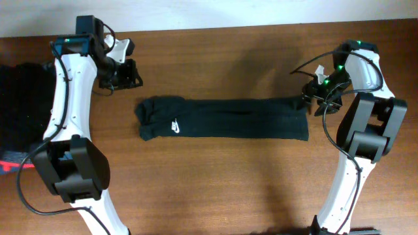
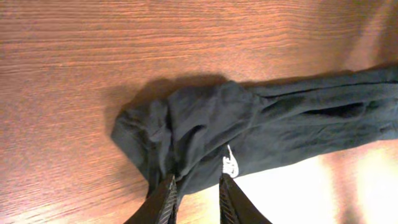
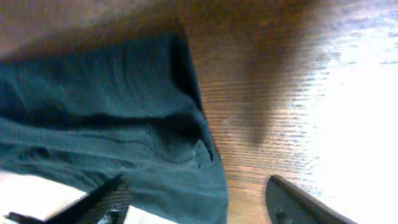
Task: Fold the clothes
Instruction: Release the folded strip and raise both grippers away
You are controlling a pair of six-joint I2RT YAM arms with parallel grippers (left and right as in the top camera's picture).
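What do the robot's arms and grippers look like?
White links, bulky black joint housings, thin black cables alongside. The left arm has a teal strip near its wrist, the right arm small green lights. The left gripper and right gripper are black, with two slim fingers each.

T-shirt [image 1: 222, 121] on table [image 1: 215, 189], between left claw [image 2: 196, 183] and right claw [image 3: 199, 190]

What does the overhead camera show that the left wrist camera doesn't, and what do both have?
Only the overhead shows the whole T-shirt, folded into a long strip, the right gripper by its right end, and a dark pile of fabric at the left edge of the table. Only the left wrist shows the left gripper up close, its jaws apart with nothing between them, and creases in the bunched end. Both show the shirt, its white logo and the wooden table.
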